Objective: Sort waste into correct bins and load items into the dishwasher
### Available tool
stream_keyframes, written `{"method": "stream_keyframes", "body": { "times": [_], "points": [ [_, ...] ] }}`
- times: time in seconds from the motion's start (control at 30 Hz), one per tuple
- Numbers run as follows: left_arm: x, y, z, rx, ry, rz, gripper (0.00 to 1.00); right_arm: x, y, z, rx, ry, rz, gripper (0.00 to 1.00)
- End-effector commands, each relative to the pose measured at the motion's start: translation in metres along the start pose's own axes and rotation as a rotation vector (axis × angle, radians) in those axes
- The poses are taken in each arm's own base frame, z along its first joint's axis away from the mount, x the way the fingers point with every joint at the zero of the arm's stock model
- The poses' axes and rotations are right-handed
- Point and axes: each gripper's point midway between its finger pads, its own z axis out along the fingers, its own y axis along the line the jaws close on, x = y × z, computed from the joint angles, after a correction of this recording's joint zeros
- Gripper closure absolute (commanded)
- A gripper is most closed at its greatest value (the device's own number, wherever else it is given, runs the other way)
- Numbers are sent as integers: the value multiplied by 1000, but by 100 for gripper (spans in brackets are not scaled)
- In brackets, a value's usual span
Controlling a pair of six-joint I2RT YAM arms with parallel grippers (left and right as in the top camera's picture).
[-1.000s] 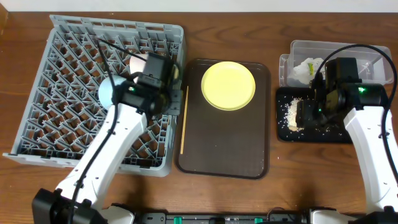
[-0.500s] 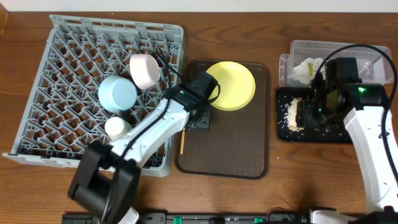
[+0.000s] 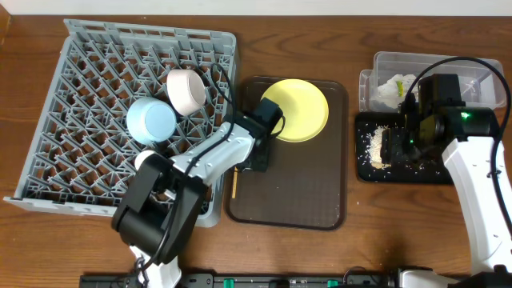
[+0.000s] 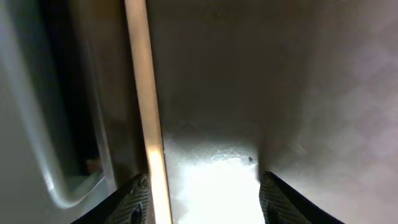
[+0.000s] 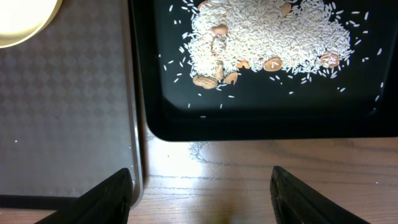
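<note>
The grey dish rack (image 3: 80,152) holds the light blue bowl (image 3: 150,120) and the cream-white bowl (image 3: 186,90); the white cup is partly hidden under my left arm. My left gripper (image 3: 258,158) is open, low over the left edge of the brown tray. The wooden chopsticks (image 4: 144,93) lie just inside its left finger, between the open jaws (image 4: 202,190). The yellow plate (image 3: 298,110) sits at the tray's back. My right gripper (image 5: 202,186) is open and empty beside the black tray (image 5: 249,127), which holds the rice scraps (image 5: 267,34). The wrapper (image 3: 396,86) lies in the clear tub (image 3: 472,68).
The brown serving tray (image 3: 296,192) lies between the rack and the bins. Its right rim (image 5: 132,124) runs close to the black tray, with a strip of bare wood table between them. My right arm hangs over the black tray (image 3: 424,174).
My left arm has swung from the rack to the brown tray's left edge, over the chopsticks. The two bowls now show uncovered in the rack. The right arm has not moved.
</note>
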Motion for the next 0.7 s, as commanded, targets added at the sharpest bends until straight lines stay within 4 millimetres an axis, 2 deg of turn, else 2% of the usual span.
{"method": "stream_keyframes", "body": {
  "times": [0.0,0.07,0.1,0.2,0.23,0.27,0.3,0.4,0.5,0.67],
  "points": [
    [11,7,19,-52,52,-4,43,-4,0,-7,-6,-27,-5,31],
    [15,7,25,-56,72,-2,43,-4,0,-7,-6,-27,-5,31],
    [15,7,26,-56,74,-2,48,-4,0,-7,-6,-27,-5,31],
    [16,7,25,-50,80,-2,80,-4,0,-7,-6,-27,-5,32],
    [16,7,25,-50,80,-2,81,-4,0,-7,-6,-27,-5,31],
    [16,6,25,-50,79,-2,89,-4,0,-7,-6,-26,-5,31],
    [17,6,25,-46,81,-2,92,-4,0,-7,-6,-25,-5,31],
    [16,4,22,-32,77,-3,94,-3,0,-7,-5,-22,-5,31],
    [10,3,7,-20,53,-6,94,-3,0,-7,-5,-23,-5,31],
    [-11,-1,-53,46,-75,24,94,-3,0,-7,-5,-22,-5,32]
  ]
}}
